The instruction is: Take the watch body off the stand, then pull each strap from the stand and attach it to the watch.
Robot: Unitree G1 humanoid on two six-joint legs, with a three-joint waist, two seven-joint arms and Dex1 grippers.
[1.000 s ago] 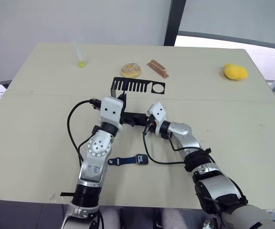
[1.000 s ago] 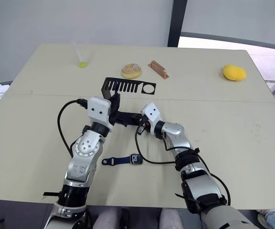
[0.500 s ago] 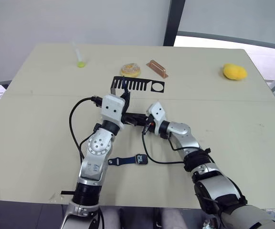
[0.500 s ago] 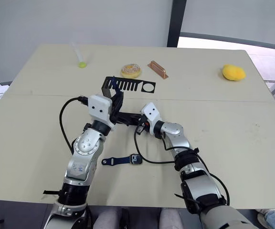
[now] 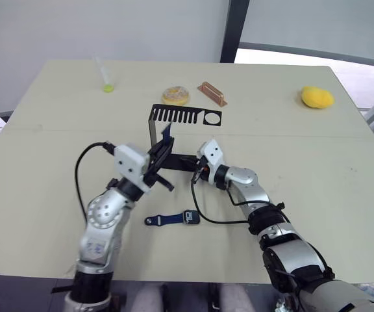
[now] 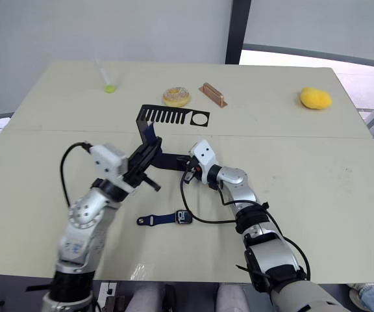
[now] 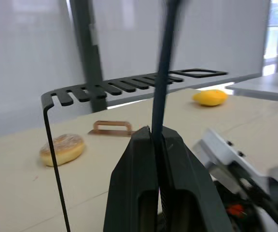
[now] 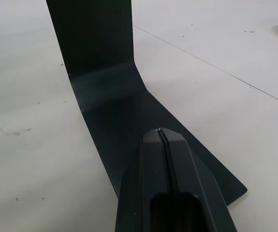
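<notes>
The black stand is upright at mid-table, its slotted plate above its flat foot. My left gripper sits just in front of the plate, shut on a dark blue strap that rises from its fingers. My right gripper is shut, with its tips resting on the stand's foot. The watch body lies on the table nearer to me, with another blue strap joined to its left side.
Behind the stand lie a donut and a copper-coloured block. A yellow lump sits at the far right, and a clear stick with a green tip at the far left. Black cables loop beside both wrists.
My left arm has drawn back and slightly up from the stand's top plate, bringing the blue strap away with it. The right gripper stays on the foot.
</notes>
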